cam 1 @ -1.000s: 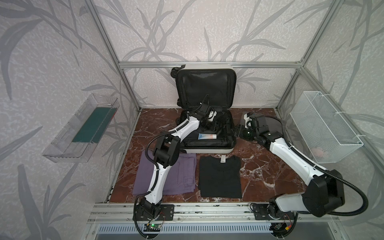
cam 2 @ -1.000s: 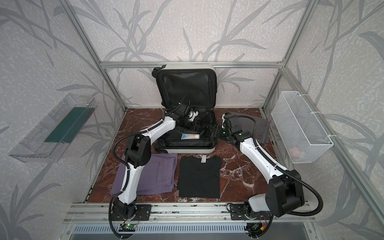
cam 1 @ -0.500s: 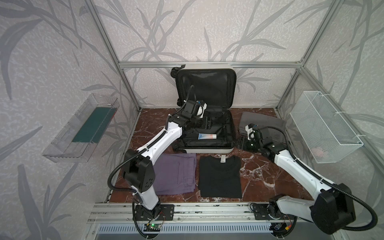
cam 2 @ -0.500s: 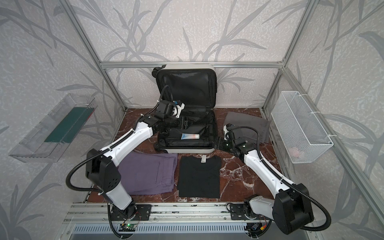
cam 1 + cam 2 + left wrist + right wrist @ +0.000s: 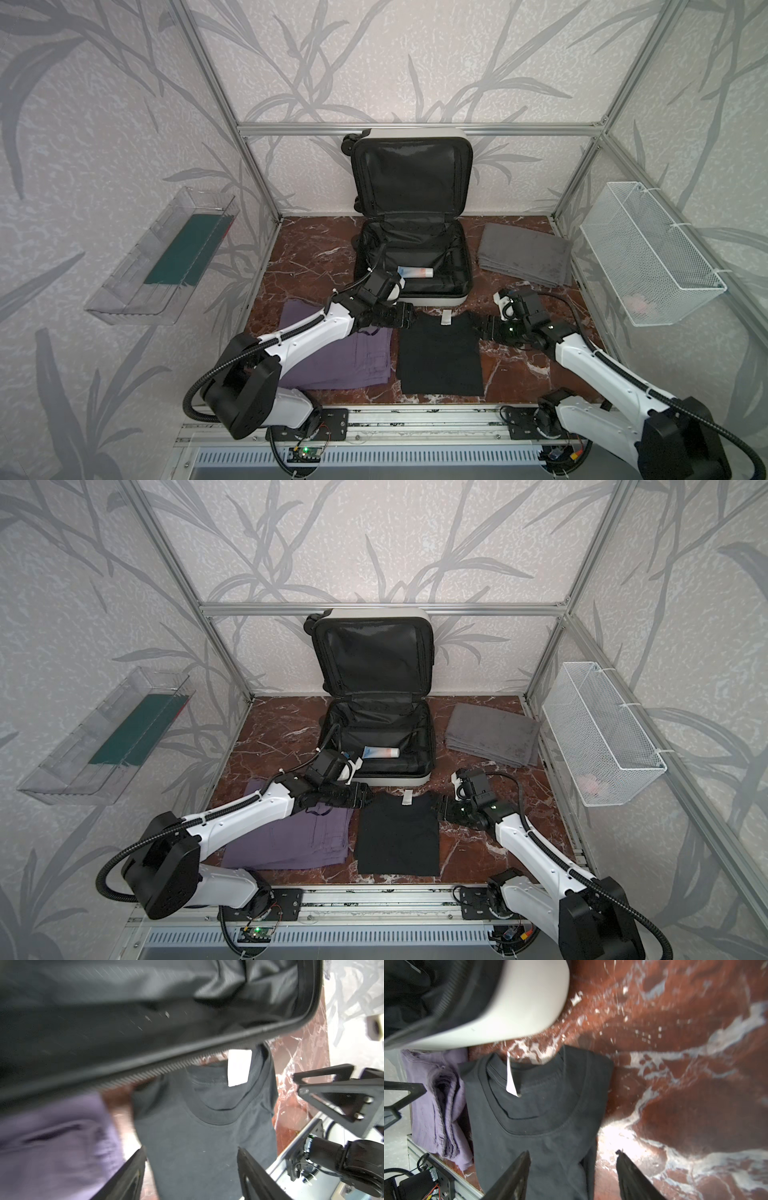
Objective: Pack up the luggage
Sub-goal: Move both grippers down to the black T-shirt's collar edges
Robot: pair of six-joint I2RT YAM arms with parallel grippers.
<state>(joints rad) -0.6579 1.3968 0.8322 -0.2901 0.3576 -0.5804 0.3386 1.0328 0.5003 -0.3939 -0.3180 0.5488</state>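
While left jaws and right jaws are hanging open beside the black T-shirt (image 5: 440, 357), they're probably risking pinching one layer and unfolding it before the luggage (image 5: 415, 249).

White-shelled arm links (image 5: 309, 333) are seen joined by bulky black motor housings (image 5: 241, 395); black corrugated cables (image 5: 189, 400) are looped alongside, and silver screws (image 5: 368, 1099) are spotted on black triangular fingers (image 5: 342, 1087).

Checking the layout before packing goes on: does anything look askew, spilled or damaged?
Nothing stands out. The luggage lies open with a tube inside; the black T-shirt, purple cloth and grey towel lie folded flat on the table.
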